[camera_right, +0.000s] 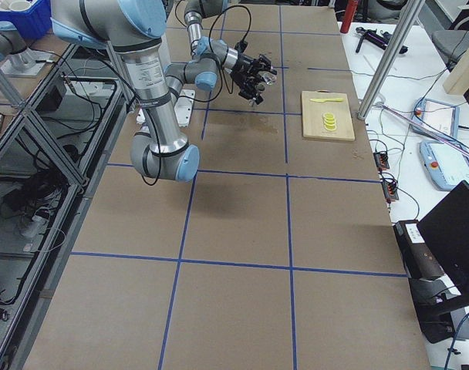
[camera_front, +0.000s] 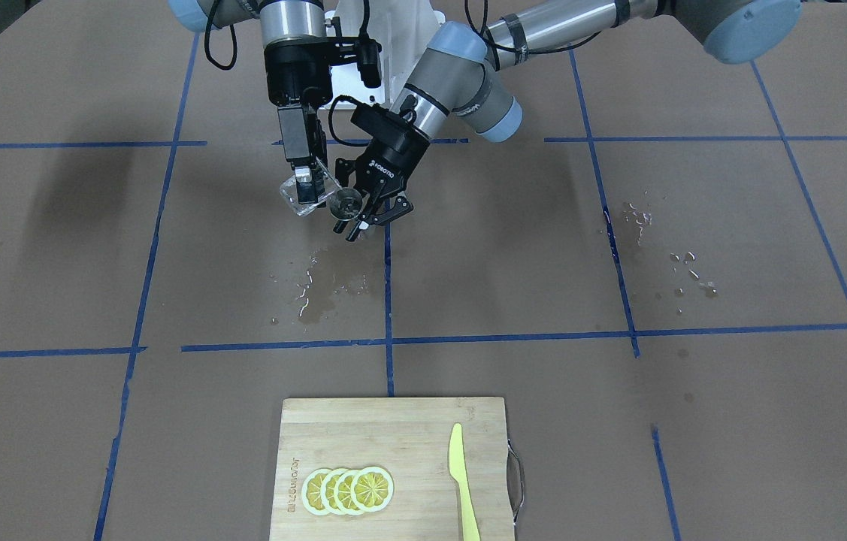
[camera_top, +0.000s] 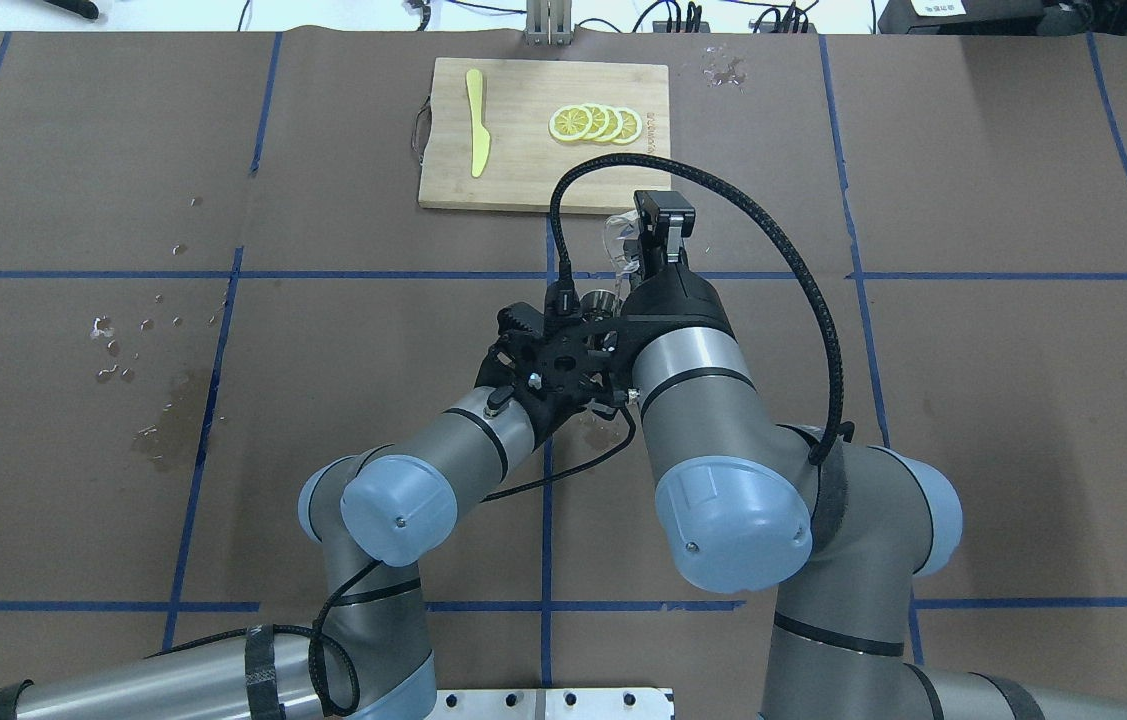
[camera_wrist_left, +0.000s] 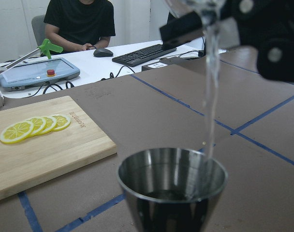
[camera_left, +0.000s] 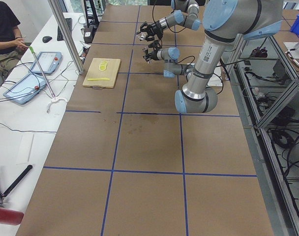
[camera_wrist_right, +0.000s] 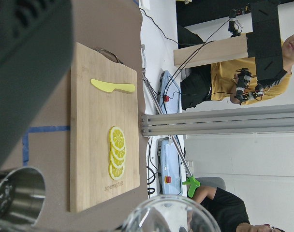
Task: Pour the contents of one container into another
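Note:
My right gripper (camera_front: 308, 188) is shut on the small clear glass cup (camera_front: 290, 195) and holds it tipped over above the table. Next to it my left gripper (camera_front: 358, 213) is shut on the silver jigger (camera_front: 348, 203), which stands upright in the air. In the left wrist view a thin stream of water (camera_wrist_left: 212, 87) falls from the cup's lip (camera_wrist_left: 195, 7) into the jigger's open cone (camera_wrist_left: 172, 181), with liquid showing at its bottom. The right wrist view has the cup's rim (camera_wrist_right: 169, 215) at the bottom and the jigger (camera_wrist_right: 16, 198) at the lower left. From overhead the cup (camera_top: 616, 243) sits just beyond the jigger (camera_top: 603, 298).
A wooden cutting board (camera_front: 393, 428) with lemon slices (camera_front: 348, 490) and a yellow knife (camera_front: 462, 481) lies at the table's far edge. Wet patches (camera_front: 318, 289) and droplets (camera_front: 682, 274) mark the brown paper. People sit at a side desk (camera_left: 4, 29).

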Motion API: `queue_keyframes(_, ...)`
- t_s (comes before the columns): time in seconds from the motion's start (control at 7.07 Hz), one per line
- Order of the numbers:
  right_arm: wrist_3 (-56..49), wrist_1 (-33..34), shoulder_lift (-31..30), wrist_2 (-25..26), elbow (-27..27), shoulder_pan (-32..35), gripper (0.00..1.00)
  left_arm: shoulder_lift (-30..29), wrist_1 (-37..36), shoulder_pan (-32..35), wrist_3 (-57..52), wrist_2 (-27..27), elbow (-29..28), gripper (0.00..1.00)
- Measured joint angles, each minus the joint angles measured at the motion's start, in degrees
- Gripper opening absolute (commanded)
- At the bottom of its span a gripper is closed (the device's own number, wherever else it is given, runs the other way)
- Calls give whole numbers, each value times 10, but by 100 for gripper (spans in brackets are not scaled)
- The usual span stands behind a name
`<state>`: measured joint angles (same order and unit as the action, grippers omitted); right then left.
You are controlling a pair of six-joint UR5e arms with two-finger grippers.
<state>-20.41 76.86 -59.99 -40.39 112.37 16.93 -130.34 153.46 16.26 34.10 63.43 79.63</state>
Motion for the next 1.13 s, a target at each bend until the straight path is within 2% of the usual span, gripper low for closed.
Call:
queue_keyframes(0.57, -1, 26, 21, 36, -5, -19, 0, 0, 0, 0, 0, -1, -4, 0)
queue_keyframes(1.13, 47, 23, 29, 38, -2, -17, 0, 0, 0, 0, 0, -1, -6, 0)
